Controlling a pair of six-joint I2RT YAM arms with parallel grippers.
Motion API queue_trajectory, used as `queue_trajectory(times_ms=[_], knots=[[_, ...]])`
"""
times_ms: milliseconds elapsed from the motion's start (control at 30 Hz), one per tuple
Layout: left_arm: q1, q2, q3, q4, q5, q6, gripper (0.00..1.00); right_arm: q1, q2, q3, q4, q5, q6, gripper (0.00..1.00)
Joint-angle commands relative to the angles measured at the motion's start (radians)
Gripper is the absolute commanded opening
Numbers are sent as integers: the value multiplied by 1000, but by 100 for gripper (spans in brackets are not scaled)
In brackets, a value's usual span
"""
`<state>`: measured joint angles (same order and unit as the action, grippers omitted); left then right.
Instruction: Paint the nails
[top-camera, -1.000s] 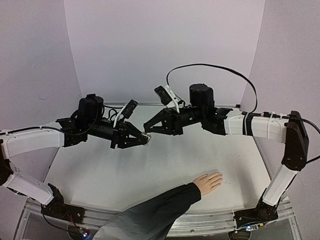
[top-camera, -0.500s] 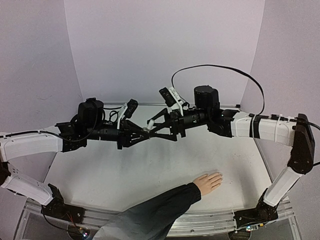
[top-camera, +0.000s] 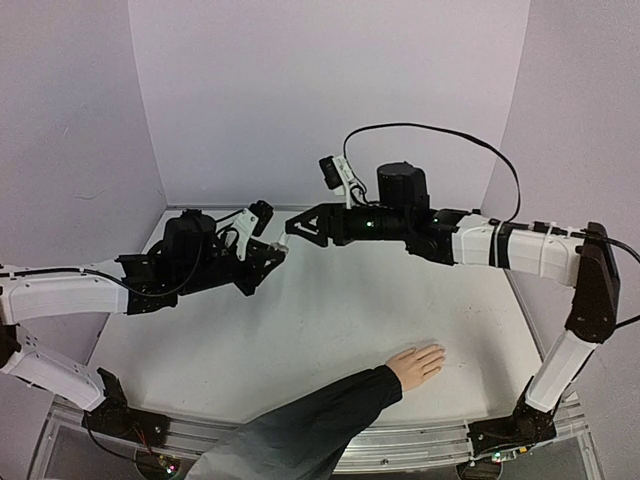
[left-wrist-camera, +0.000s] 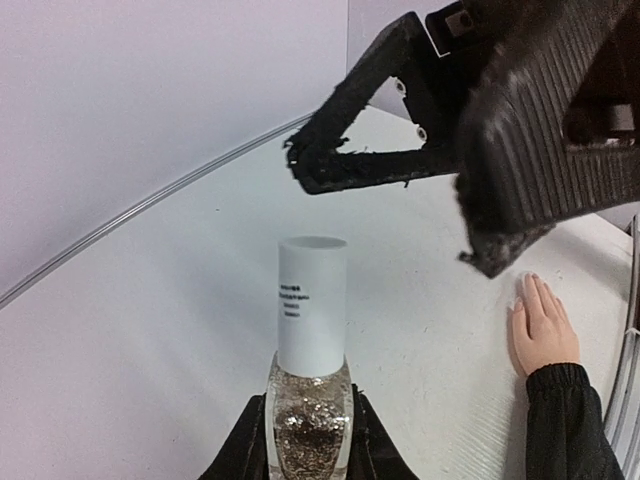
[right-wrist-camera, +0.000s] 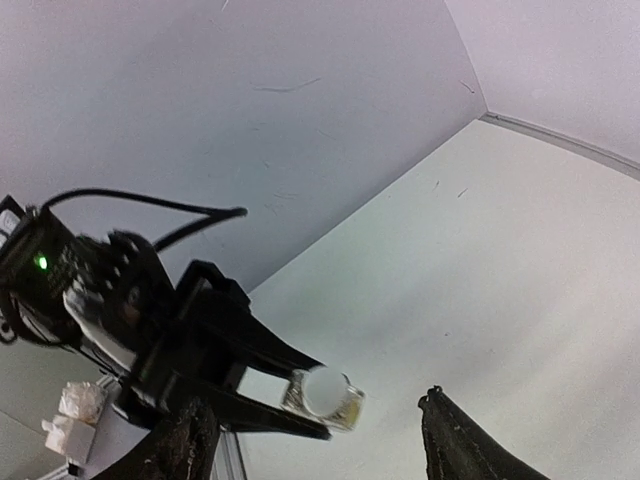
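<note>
Left fingers (top-camera: 277, 252) clamped on glitter polish bottle (left-wrist-camera: 310, 425), white cap (left-wrist-camera: 311, 300) on, right fingers (top-camera: 294, 228) spread apart near cap, not touching, nails (top-camera: 440, 351) on hand (top-camera: 416, 362) lying flat on desk (top-camera: 330, 320), well apart from both

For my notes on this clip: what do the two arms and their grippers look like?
Both arms, left arm and right arm, have white shell links with black joints and motor housings. The left gripper and right gripper are black with tapered fingers. A black cable loops above the right arm, and a small green light glows near its wrist.
</note>
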<state>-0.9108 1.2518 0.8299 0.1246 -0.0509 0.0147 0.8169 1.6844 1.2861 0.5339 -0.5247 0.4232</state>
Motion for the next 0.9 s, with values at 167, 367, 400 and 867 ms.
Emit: queue_trajectory(times_ms=[167, 367, 400, 867], knots=[[-4, 5, 25, 82, -54, 69, 0, 39, 104, 116, 56, 152, 190, 52], [-3, 5, 17, 102, -62, 64, 0, 45, 132, 146, 57, 163, 217, 47], [-3, 6, 17, 104, -68, 62, 0, 46, 136, 151, 57, 161, 221, 44], [20, -21, 34, 112, 90, -39, 0, 47, 113, 152, 90, 20, 121, 0]])
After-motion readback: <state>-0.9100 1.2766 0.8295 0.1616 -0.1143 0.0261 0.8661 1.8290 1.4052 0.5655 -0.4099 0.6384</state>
